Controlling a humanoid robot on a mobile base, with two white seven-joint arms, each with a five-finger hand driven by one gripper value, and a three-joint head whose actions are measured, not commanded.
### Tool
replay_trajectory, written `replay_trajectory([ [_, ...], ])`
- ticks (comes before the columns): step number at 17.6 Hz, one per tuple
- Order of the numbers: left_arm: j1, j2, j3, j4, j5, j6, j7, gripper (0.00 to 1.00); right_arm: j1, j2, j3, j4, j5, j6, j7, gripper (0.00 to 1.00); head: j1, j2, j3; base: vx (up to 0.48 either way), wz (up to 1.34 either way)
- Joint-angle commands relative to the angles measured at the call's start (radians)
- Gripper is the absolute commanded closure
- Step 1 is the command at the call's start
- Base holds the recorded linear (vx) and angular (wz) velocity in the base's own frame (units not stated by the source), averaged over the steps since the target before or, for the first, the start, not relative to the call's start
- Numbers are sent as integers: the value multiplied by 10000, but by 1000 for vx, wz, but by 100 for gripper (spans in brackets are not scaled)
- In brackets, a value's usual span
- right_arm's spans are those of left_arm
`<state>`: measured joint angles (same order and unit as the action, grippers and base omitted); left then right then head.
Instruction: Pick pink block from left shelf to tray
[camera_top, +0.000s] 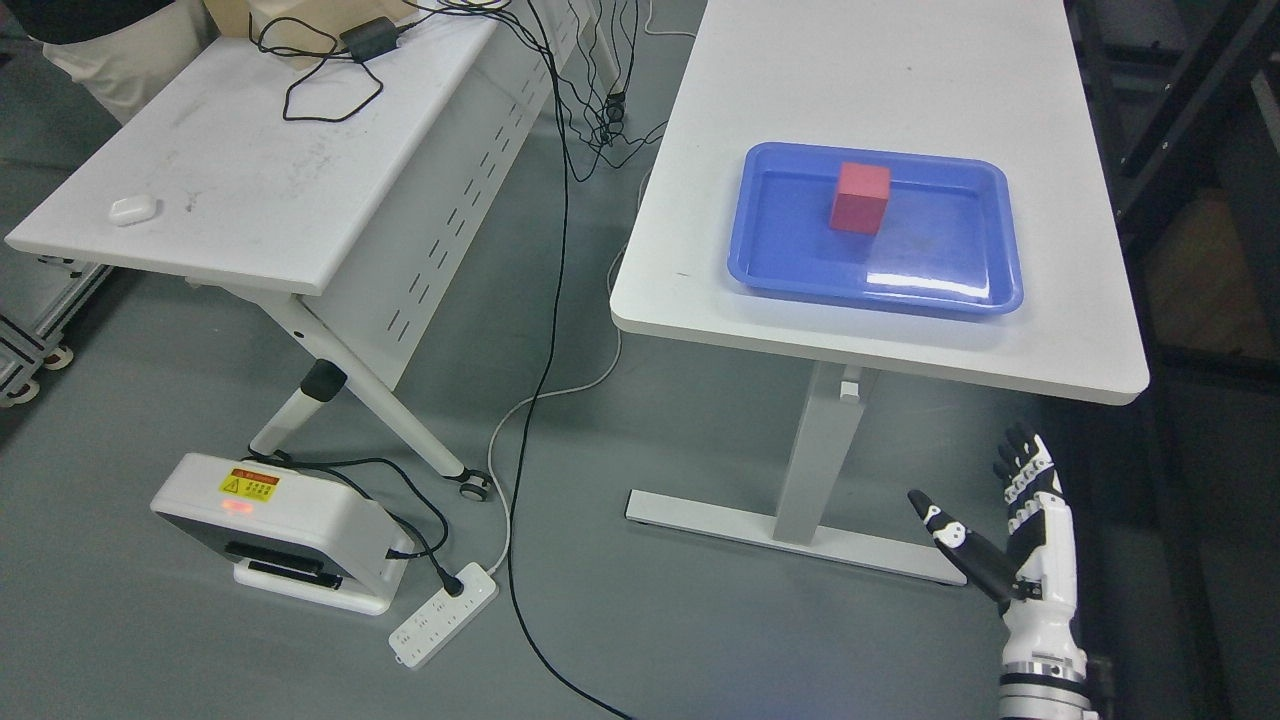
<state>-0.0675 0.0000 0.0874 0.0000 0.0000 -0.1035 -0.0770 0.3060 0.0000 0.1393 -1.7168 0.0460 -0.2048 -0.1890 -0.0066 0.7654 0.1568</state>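
A pink-red block stands upright inside the blue tray, towards the tray's back left. The tray lies on the white table at the right. My right hand hangs low at the bottom right, below the table's front edge and well away from the block. Its fingers are straight and spread, the thumb out to the left, holding nothing. No left arm shows.
A second white table at the left carries a small white case and a black adapter with cables. On the floor sit a white device, a power strip and trailing cables. Dark shelving stands at the far right.
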Motion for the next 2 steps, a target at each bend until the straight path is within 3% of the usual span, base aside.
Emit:
replay_trajectory([
  [1,0,175,0,-175,77,7,3,0,-54,-175,3,3,0,84,3,0,0,0,0,0,0],
  [2,0,175,0,-175,77,7,3,0,-54,-175,3,3,0,84,3,0,0,0,0,0,0],
])
